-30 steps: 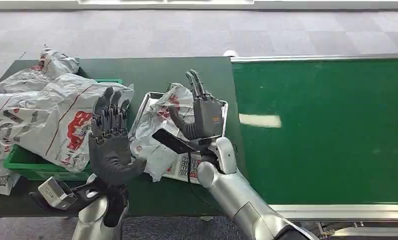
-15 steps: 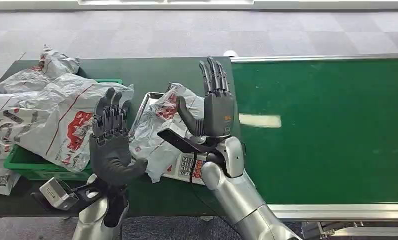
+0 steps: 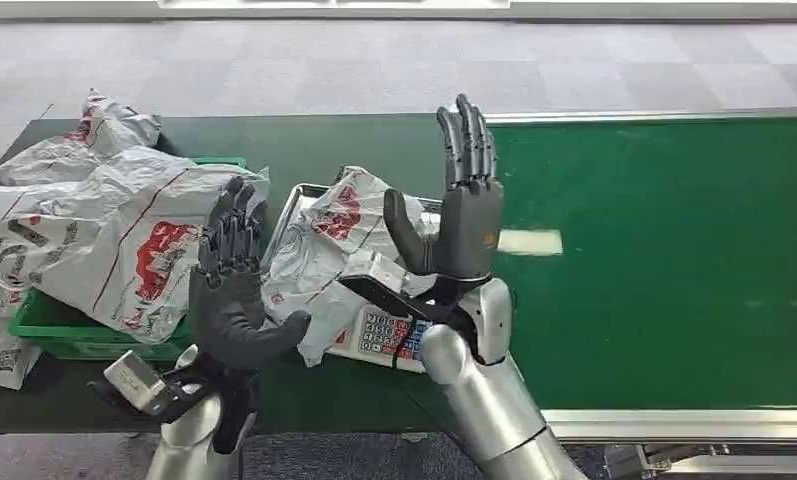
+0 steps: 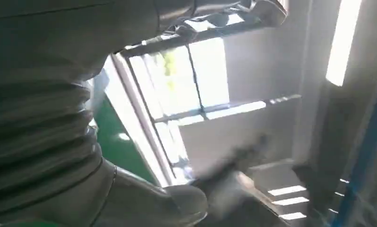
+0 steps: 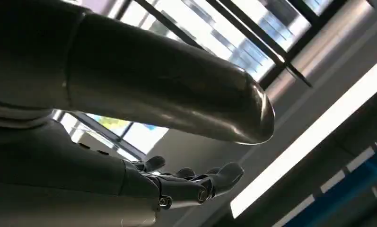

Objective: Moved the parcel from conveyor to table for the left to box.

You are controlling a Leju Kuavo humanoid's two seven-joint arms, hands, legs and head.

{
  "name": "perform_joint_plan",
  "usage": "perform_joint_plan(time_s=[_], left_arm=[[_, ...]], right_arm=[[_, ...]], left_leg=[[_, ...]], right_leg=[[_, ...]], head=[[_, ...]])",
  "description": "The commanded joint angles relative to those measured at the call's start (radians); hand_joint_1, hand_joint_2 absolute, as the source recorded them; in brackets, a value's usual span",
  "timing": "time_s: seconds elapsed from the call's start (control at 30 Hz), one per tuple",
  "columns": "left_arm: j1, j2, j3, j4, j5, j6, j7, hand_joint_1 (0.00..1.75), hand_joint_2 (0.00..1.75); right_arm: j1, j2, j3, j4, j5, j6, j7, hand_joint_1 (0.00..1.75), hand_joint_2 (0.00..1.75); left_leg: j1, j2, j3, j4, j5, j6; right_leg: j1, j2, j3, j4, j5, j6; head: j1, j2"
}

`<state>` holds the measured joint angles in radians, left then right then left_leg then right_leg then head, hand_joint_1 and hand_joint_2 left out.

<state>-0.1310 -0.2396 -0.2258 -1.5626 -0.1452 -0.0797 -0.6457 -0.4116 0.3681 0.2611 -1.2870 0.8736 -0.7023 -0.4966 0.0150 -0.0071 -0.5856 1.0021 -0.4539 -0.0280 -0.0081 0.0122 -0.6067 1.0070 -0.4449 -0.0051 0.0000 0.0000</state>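
1. The crumpled white plastic parcel with red print (image 3: 324, 250) lies on the silver metal scale tray (image 3: 292, 205) at the right edge of the dark green table (image 3: 314, 150), off the bright green conveyor belt (image 3: 654, 260) to its 3 o'clock side
2. The left hand (image 3: 229, 285) stands upright, palm turned toward the parcel, fingers straight and apart, holding nothing; the parcel sits just beside it at about 2 o'clock
3. The right hand (image 3: 459, 215) is raised too, fingers extended and thumb spread, nothing in it; the parcel lies at its 9 o'clock, partly behind its thumb
4. Both hands flank the parcel, and the left looks the nearer one, its thumb close to the bag's lower folds; whether it touches is hard to tell
5. The parcel's long axis seems to run from 7 o'clock up to 1 o'clock across the tray
6. The green plastic crate (image 3: 49, 325) heaped with white bags is at the left hand's 9 o'clock, so the carry would be short and sideways
7. The grey scale keypad (image 3: 379, 335) peeks from under the parcel's near edge, by the right wrist
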Motion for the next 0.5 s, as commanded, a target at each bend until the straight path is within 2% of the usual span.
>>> perform_joint_plan(time_s=[0.03,0.13,0.2,0.27,0.3,0.47,0.5], left_arm=[[-0.469,0.121,0.014,0.830,-0.724,0.348,0.343,0.00,1.75],[-0.533,0.116,-0.006,0.962,-0.829,0.325,0.373,0.00,1.75],[-0.536,0.116,-0.009,0.967,-0.837,0.324,0.379,0.00,1.75],[-0.539,0.116,-0.021,0.973,-0.857,0.324,0.396,0.00,1.75],[-0.547,0.116,-0.038,0.984,-0.885,0.310,0.415,0.00,1.75],[-0.569,0.114,-0.078,1.035,-0.951,0.263,0.450,0.00,1.75],[-0.575,0.111,-0.086,1.049,-0.964,0.253,0.456,0.00,1.75]], right_arm=[[0.250,-0.019,-0.076,-0.919,-0.285,0.004,-0.202,0.00,1.75],[0.225,-0.019,-0.055,-0.882,-0.309,0.004,-0.202,0.00,1.75],[0.223,-0.019,-0.052,-0.876,-0.310,0.004,-0.202,0.00,1.75],[0.201,-0.019,-0.041,-0.868,-0.284,0.004,-0.170,0.00,1.75],[0.208,-0.019,-0.045,-0.845,-0.310,0.004,-0.202,0.00,1.75],[0.197,-0.019,-0.022,-0.807,-0.304,0.004,-0.202,0.00,1.75],[0.194,-0.019,-0.013,-0.804,-0.297,0.004,-0.202,0.00,0.00]], left_leg=[[0.000,-0.021,-0.002,-0.001,0.004,0.002],[-0.002,-0.020,-0.002,-0.004,0.005,0.003],[-0.001,-0.006,0.000,-0.001,0.001,0.000],[-0.001,-0.004,0.002,-0.004,0.002,0.002],[-0.001,-0.004,0.001,-0.002,0.002,0.002],[-0.001,0.000,0.003,-0.003,0.001,0.002],[-0.001,0.001,0.003,-0.003,0.001,0.002]], right_leg=[[0.000,-0.023,0.005,0.000,-0.004,0.000],[-0.001,-0.022,0.008,-0.003,-0.002,0.003],[-0.001,-0.007,0.004,-0.001,0.000,0.000],[-0.001,-0.008,0.005,-0.003,0.002,0.001],[-0.001,-0.007,0.005,-0.002,0.001,0.001],[0.000,-0.002,0.005,-0.002,0.002,0.001],[0.000,-0.002,0.005,-0.002,0.002,0.001]], head=[[-0.001,0.000],[-0.001,0.000],[-0.001,0.000],[0.000,0.000],[-0.001,0.000],[0.000,0.000],[0.000,0.000]])
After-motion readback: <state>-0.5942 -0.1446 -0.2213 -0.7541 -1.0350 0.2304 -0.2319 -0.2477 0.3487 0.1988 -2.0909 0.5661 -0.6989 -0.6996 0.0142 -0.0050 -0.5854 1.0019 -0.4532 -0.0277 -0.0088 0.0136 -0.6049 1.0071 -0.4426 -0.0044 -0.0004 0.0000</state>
